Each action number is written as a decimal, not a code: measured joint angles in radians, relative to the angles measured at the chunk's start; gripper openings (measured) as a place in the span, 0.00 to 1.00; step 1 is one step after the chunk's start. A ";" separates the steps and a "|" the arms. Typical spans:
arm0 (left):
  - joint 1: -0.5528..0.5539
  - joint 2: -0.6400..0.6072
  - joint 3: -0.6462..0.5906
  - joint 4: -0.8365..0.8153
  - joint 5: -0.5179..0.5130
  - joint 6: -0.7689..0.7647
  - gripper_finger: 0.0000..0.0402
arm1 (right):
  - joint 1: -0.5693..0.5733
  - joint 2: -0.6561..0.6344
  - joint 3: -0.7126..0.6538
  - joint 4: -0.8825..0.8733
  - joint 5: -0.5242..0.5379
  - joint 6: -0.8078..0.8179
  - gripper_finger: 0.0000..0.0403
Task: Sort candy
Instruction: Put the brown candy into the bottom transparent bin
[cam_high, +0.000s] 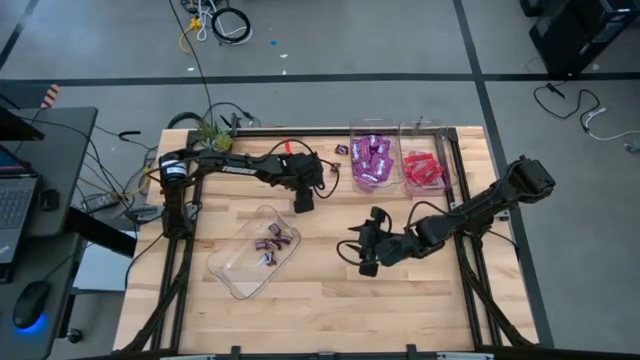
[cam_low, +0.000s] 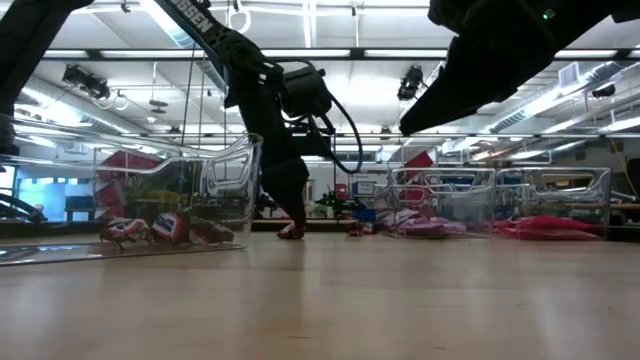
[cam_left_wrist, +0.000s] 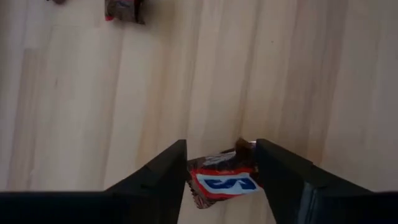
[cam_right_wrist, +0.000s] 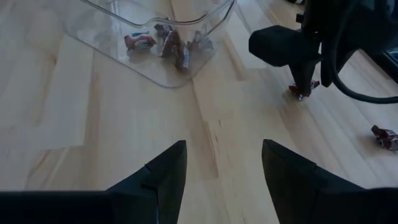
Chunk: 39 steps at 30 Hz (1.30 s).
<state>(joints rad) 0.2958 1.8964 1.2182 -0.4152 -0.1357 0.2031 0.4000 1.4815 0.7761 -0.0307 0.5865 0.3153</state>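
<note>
The left gripper (cam_left_wrist: 221, 171) is standing with jaws parted, straddling a brown-wrapped candy (cam_left_wrist: 222, 180) lying on the wooden table (cam_left_wrist: 74, 112), pinching nothing. The right gripper (cam_right_wrist: 224, 168) is hovering spread and empty mid-table. Similar candies (cam_high: 274, 240) are sitting in a clear tray (cam_high: 240, 275); purple packets (cam_high: 372, 160) and red packets (cam_high: 423, 170) are filling the far trays.

A: What lettering can be read?

B: On the left arm (cam_low: 205, 30), white capitals ending in "SSEN" are seen in the low view; the beginning is cut off. On the brown candy wrapper (cam_left_wrist: 222, 182) seen in the left wrist view, a large blue "S" on a white band edged in red is shown; the remaining letters are hidden.

A: Anything else?

B: Nothing further is legible.
</note>
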 joint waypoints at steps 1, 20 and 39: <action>0.000 0.003 0.000 0.004 -0.003 0.000 0.49 | 0.000 0.000 0.000 0.000 0.000 0.000 0.48; 0.005 0.010 0.000 -0.019 0.082 0.068 0.10 | -0.002 0.000 0.000 -0.007 0.001 -0.003 0.47; -0.019 -0.041 0.131 -0.161 0.047 0.104 0.00 | -0.002 0.000 0.000 -0.034 0.001 -0.001 0.46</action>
<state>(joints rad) 0.2764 1.8557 1.3491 -0.5757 -0.0883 0.3069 0.3981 1.4815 0.7761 -0.0643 0.5873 0.3145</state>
